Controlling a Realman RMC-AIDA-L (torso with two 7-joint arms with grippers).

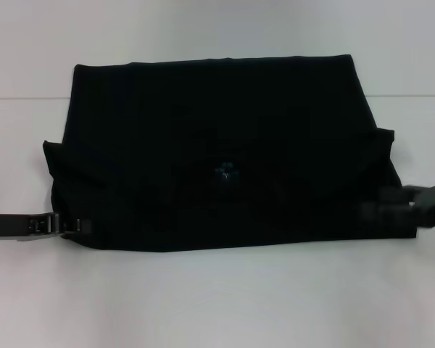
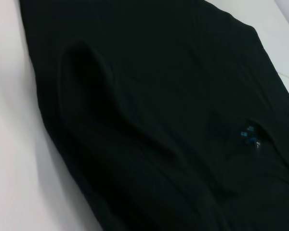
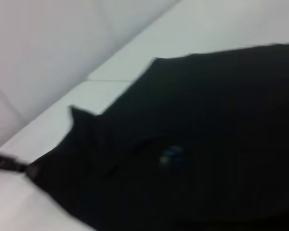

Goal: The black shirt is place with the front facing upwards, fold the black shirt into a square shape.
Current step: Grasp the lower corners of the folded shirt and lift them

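Black shirt (image 1: 217,152) lies folded, a smooth cloth trapezoid

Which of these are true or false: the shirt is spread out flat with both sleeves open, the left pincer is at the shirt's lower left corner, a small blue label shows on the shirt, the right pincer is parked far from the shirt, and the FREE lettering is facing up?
1. The black shirt lies fully spread, sleeves open. False: it is already folded into a wide block.
2. The left pincer is at its lower left corner. True.
3. A small blue label shows on the shirt. True.
4. The right pincer is parked far away. False: it is at the shirt's lower right edge.
5. White lettering faces up. False: none is visible.
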